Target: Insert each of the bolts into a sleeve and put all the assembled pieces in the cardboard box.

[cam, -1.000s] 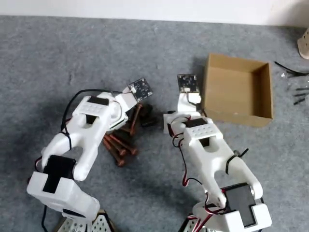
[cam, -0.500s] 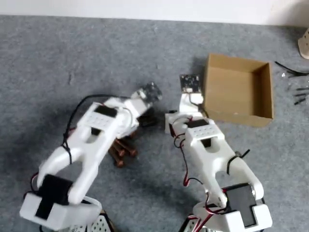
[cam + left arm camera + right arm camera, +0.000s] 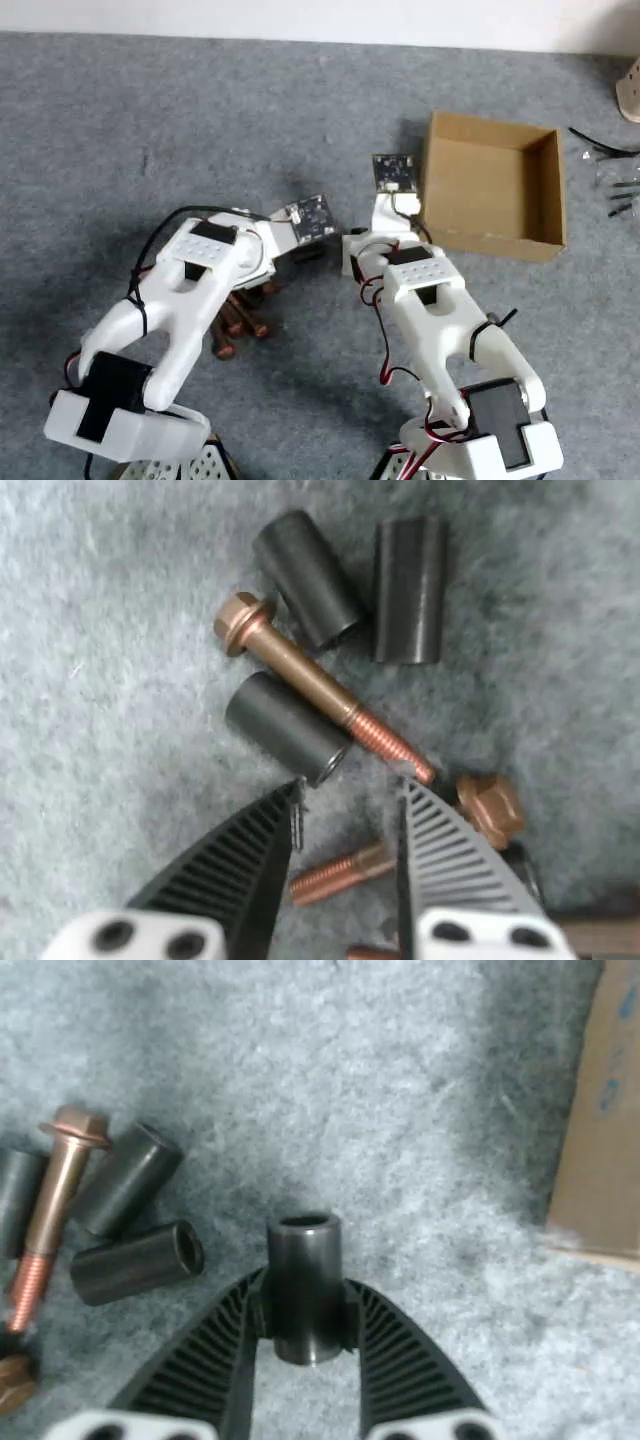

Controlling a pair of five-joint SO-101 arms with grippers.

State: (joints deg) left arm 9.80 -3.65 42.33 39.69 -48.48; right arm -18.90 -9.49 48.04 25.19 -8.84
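Pinching a dark sleeve (image 3: 303, 1255) in the right gripper (image 3: 303, 1300) near the cardboard box (image 3: 490, 240) at upper right of the high view, with left gripper (image 3: 350, 783) jaws spread over a copper bolt (image 3: 300, 675).

bolts (image 3: 243, 322) — partly under left arm (image 3: 190, 290)

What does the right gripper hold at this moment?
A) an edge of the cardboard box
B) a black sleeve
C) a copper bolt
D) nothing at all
B: in the right wrist view, the right gripper is closed around a black sleeve, with its fingers on both sides.
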